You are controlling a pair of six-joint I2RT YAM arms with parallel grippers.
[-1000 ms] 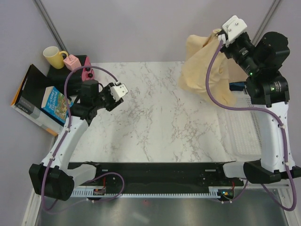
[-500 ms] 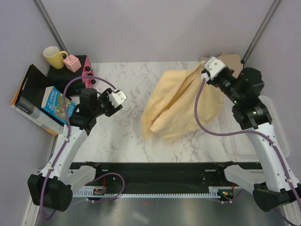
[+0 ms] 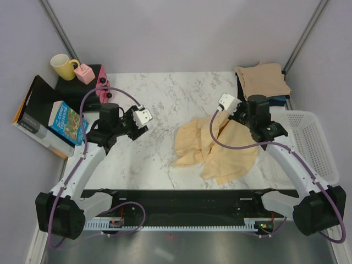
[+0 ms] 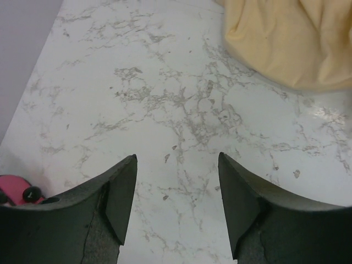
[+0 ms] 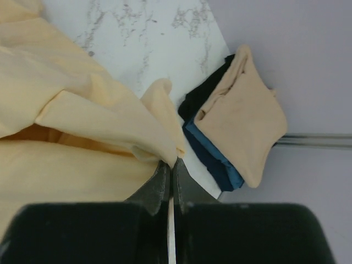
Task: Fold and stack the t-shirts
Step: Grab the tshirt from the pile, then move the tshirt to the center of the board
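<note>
A pale yellow-cream t-shirt (image 3: 215,149) lies crumpled on the marble table, right of centre. My right gripper (image 3: 221,114) is shut on an edge of it at its far side; the right wrist view shows the jaws (image 5: 171,165) pinching a fold of the yellow shirt (image 5: 82,121). A folded tan-beige t-shirt (image 3: 263,80) tops a stack at the back right, with dark navy/teal shirts (image 5: 213,153) and a black one (image 5: 199,98) under it. My left gripper (image 3: 144,126) is open and empty above bare table (image 4: 176,157), left of the yellow shirt (image 4: 291,38).
A white mesh basket (image 3: 309,144) stands at the right edge. A yellow mug (image 3: 63,66), pink objects (image 3: 83,72) and boxes (image 3: 65,122) sit at the back left, off the marble top. A pink object (image 4: 15,190) shows beside my left fingers.
My right arm swung the yellow shirt down from high at the back right and laid it on the table's middle. The tan stack came into view. My left gripper shifted slightly right.
</note>
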